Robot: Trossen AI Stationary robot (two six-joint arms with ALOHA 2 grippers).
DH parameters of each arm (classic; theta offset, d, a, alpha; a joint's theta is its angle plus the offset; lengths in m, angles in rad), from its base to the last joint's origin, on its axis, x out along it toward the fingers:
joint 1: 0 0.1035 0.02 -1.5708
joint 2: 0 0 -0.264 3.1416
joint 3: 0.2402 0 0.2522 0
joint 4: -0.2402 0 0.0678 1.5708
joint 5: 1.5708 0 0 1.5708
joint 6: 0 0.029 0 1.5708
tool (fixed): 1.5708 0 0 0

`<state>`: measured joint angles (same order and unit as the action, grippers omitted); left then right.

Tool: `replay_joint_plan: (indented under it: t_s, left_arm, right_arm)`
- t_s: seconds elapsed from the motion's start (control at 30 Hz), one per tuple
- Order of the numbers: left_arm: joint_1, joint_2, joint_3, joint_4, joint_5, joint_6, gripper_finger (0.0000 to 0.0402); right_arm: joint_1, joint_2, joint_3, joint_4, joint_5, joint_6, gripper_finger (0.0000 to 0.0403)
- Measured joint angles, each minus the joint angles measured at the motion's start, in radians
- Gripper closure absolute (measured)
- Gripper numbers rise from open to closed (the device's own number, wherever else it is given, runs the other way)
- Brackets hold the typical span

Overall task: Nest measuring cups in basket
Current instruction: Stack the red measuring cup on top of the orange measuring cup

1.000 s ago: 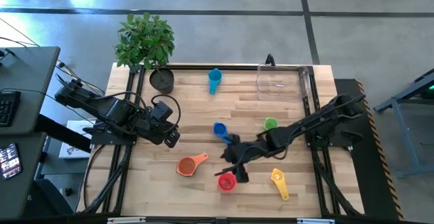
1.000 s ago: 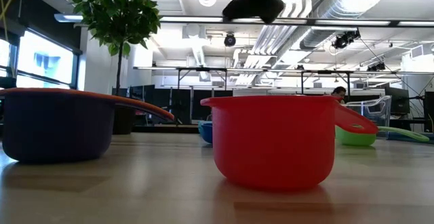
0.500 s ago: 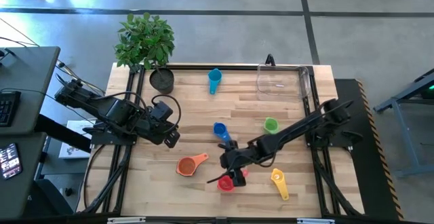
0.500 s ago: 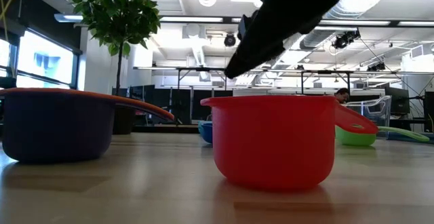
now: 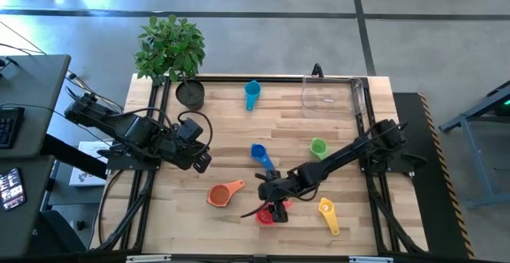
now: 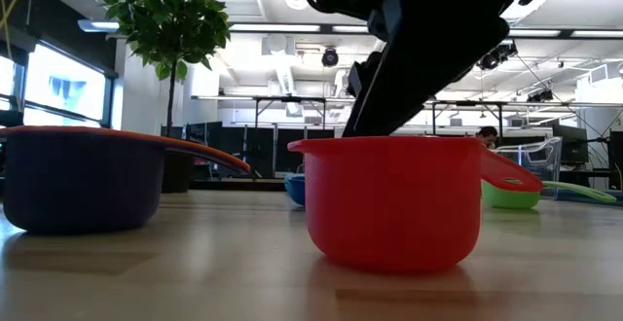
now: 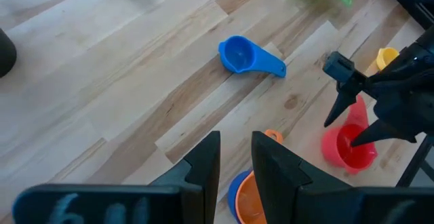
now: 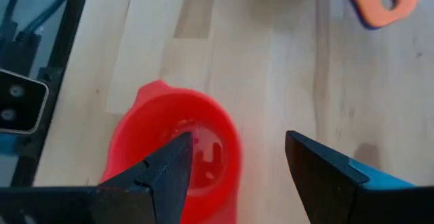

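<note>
Nearest the front edge of the tabletop (image 5: 239, 127), the red measuring cup (image 5: 266, 214) sits upright, and everything else is placed from it. The right gripper (image 5: 275, 205) hangs directly over it with its jaws spread wide and holding nothing: one finger reaches down inside the bowl, the other stands outside the wall, so the rim lies between them.

To do this step well, the gripper should probably sink a little further until the wall sits squarely between the jaws, then close firmly before lifting; a pinch too near the lip could let the smooth plastic slip or tip the cup.

Just beside the red cup, on the left arm's side, lies the orange measuring cup (image 5: 223, 194), which appears to have a purple cup under it. On the other side, near it, lies the yellow measuring cup (image 5: 327, 211). Beyond the red cup is the blue measuring cup (image 5: 260, 153), and further off the green measuring cup (image 5: 318, 146).

The left gripper (image 5: 199, 161) waits well apart from the red cup, jaws a narrow gap apart and empty.

Farthest from the red cup, at the back edge, are the teal measuring cup (image 5: 252, 94), the clear basket (image 5: 333, 96), with no cup in it, and a potted plant (image 5: 174, 54).
</note>
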<state>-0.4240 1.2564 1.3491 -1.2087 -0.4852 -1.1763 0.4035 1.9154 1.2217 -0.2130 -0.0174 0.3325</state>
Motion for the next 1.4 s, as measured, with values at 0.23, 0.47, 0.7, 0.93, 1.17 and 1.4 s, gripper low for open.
replay_joint_plan:
  t_s: [0.23, 0.47, 0.7, 0.93, 1.17, 1.4]
  left_arm:
    - [0.0, 0.0, 0.0, 0.0, 0.0, 0.009, 0.0328]
    - [0.0, 0.0, 0.0, 0.001, 0.0, 0.022, 0.0328]
    - [0.0, 0.0, 0.0, 0.001, 0.0, 0.029, 0.0328]
    - [0.0, 0.0, 0.0, 0.001, 0.0, 0.029, 0.0328]
    - [0.0, 0.0, 0.0, 0.001, 0.0, 0.029, 0.0328]
    - [0.0, 0.0, 0.0, 0.001, 0.002, 0.026, 0.0328]
  right_arm:
    - [0.01, 0.005, 0.0, -0.018, 0.026, 0.034, 0.0191]
    - [0.01, 0.005, -0.001, -0.038, 0.028, 0.056, 0.0242]
    - [0.01, 0.005, -0.001, -0.047, 0.025, 0.073, 0.0285]
    - [0.01, 0.005, -0.001, -0.058, 0.025, 0.09, 0.0343]
    - [0.008, 0.005, -0.002, -0.057, 0.018, 0.118, 0.0396]
    - [-0.015, 0.005, 0.023, -0.065, -0.014, 0.143, 0.0399]
